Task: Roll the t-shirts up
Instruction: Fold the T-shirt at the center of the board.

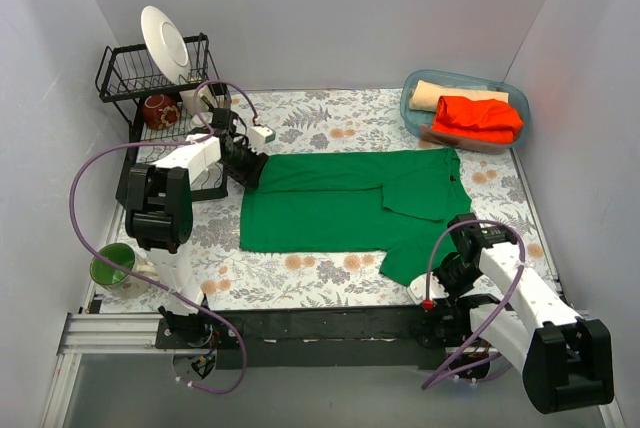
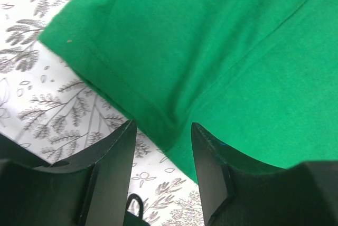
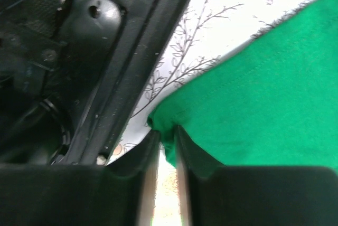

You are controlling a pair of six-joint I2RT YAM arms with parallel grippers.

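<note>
The emerald green t-shirt (image 1: pixel 340 203) lies flat on the floral table cover, folded lengthwise, with its sleeves toward the right. My left gripper (image 1: pixel 248 168) is open at the shirt's far left corner. In the left wrist view the gripper (image 2: pixel 161 131) straddles the shirt's hemmed edge (image 2: pixel 153 110). My right gripper (image 1: pixel 452 266) is at the near right sleeve. In the right wrist view the gripper (image 3: pixel 168 133) is closing on the green shirt's edge (image 3: pixel 253 104).
A clear blue bin (image 1: pixel 406 108) at the back right holds an orange-red tee (image 1: pixel 478 118) and a pale tan tee (image 1: pixel 445 95). A black dish rack (image 1: pixel 125 73) with a white plate (image 1: pixel 163 43) and a red mug (image 1: pixel 160 111) stands at the back left. A green mug (image 1: pixel 112 268) sits near the left arm's base.
</note>
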